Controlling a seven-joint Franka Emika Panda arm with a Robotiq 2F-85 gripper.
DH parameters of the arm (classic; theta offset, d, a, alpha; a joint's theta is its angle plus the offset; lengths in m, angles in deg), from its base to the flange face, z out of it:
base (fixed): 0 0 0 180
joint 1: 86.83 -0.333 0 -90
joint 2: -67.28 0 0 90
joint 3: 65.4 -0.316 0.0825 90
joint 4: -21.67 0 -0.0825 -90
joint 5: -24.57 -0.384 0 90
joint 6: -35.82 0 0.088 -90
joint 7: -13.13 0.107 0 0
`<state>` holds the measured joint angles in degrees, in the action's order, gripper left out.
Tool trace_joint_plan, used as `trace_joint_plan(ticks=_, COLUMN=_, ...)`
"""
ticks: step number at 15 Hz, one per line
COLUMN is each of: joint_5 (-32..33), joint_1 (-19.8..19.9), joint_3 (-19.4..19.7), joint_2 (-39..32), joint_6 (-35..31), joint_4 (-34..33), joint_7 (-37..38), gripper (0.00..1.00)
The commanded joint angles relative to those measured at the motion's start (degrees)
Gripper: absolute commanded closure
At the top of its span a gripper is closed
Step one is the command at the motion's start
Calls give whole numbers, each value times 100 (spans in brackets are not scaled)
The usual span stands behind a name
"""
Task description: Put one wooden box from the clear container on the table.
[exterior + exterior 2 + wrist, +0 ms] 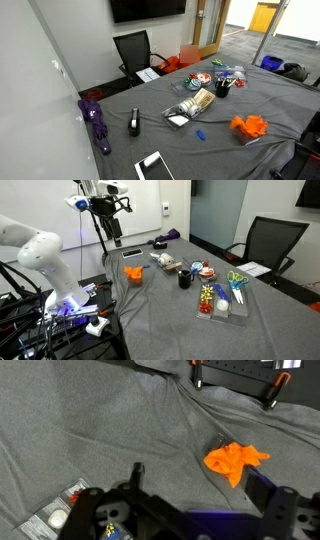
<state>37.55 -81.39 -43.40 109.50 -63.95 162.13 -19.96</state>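
Observation:
The clear container [185, 110] lies in the middle of the grey-clothed table [120, 105], with wooden boxes [201, 101] in it. It also shows in an exterior view [163, 260]. My gripper [107, 222] hangs high above the table's near end, well apart from the container. In the wrist view the gripper [200, 490] is open and empty, with grey cloth below it. The wrist view does not clearly show the wooden boxes; a clear-edged object [55, 515] at the bottom left is partly hidden by the gripper body.
An orange cloth [236, 460] lies just beside the gripper's right finger, also in both exterior views [250, 126] [134, 273]. A black cup [185, 278], a tray of colourful items [215, 296], scissors [237, 280], a tablet [155, 165] and a purple object [97, 125] sit on the table.

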Motion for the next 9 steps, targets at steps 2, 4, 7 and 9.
trace_joint_plan(ticks=2, joint_5=-293, joint_1=11, joint_3=-4, joint_2=-114, joint_6=211, joint_4=-44, joint_7=10, gripper=0)
trace_joint_plan(ticks=4, joint_5=-739, joint_1=-249, joint_3=-200, joint_2=-623, joint_6=-328, joint_4=38, joint_7=471, gripper=0)
trace_joint_plan(ticks=7, joint_5=-1314, joint_1=-489, joint_3=-389, joint_2=-1206, joint_6=-823, joint_4=-16, joint_7=857, gripper=0)
trace_joint_plan(ticks=9, joint_5=-1615, joint_1=-589, joint_3=-528, joint_2=-1676, joint_6=-1113, joint_4=-128, joint_7=962, gripper=0)
